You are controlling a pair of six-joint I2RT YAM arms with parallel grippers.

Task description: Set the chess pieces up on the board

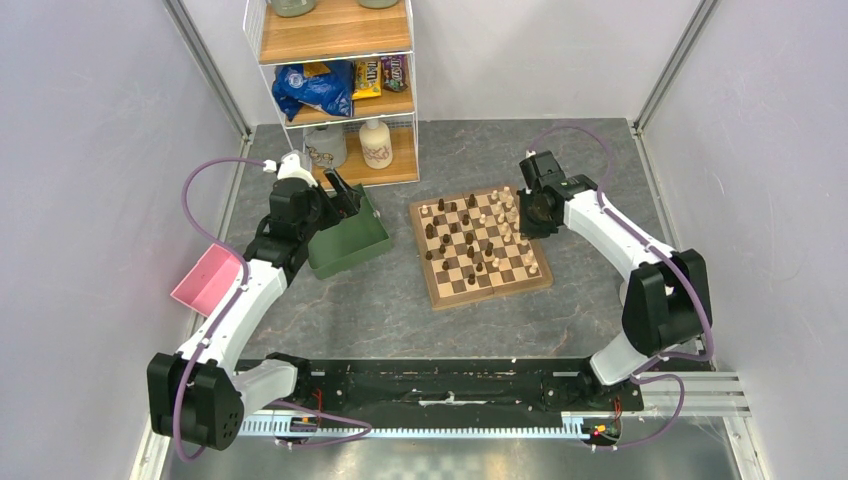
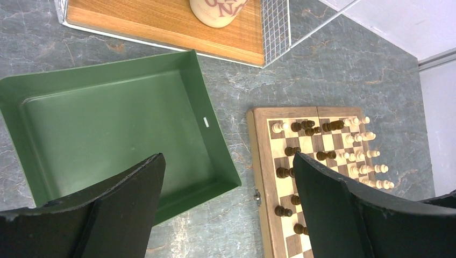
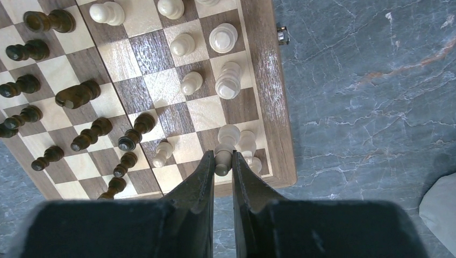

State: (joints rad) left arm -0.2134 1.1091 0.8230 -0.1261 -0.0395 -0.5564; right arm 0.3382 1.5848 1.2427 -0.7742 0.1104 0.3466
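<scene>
The board lies right of the table's middle. Dark chess pieces stand on its left half and cream ones toward its right. My right gripper hangs over the board's near right corner. In the right wrist view it is shut on the top of a cream piece beside another cream piece, near the board's rim. My left gripper is open and holds nothing, above the green tray.
The green tray sits left of the board with nothing in it. A pink tray lies further left. A wire shelf with snack bags and jugs stands at the back. White walls close in both sides.
</scene>
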